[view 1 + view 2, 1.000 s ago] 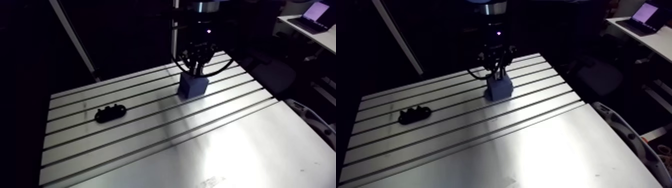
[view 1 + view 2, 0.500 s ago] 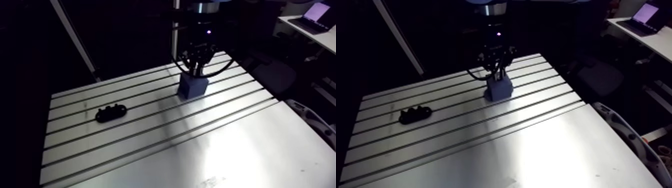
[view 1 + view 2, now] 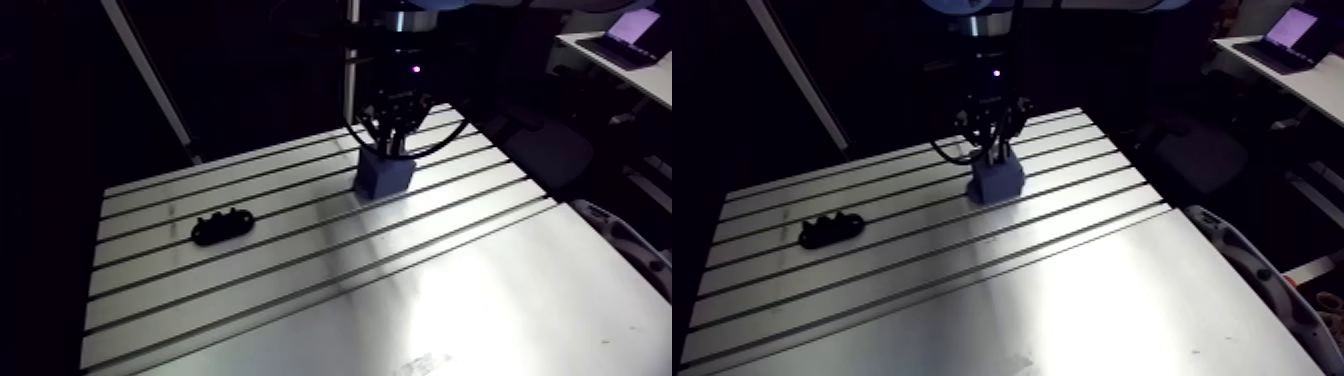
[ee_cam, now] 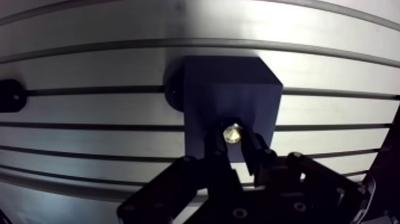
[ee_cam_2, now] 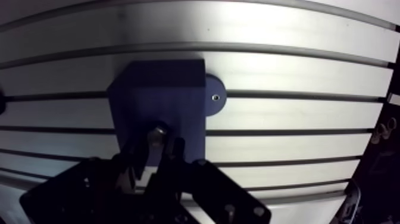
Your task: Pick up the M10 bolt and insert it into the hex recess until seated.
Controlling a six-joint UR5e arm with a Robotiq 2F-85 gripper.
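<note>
Hovering over the blue block (image 4: 229,89), our gripper (image 4: 234,148) has its two fingers pinched nearly together on the M10 bolt (image 4: 232,133). We see its shiny end between the tips, at the block's top face. How deep it sits, we cannot tell. In the arm view the block stands upper centre on the slotted table (image 3: 300,290). A black lobed part (image 3: 222,226) lies well apart, left of centre.

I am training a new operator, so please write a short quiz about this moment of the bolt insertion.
1. True or false: the gripper is shut on the bolt.
2. The bolt is above: A a wooden box; B the blue block; C a plate.
3. Which dark thing lies on the table, apart from the block?
Key: 1 true; 2 B; 3 the black fixture.
</note>
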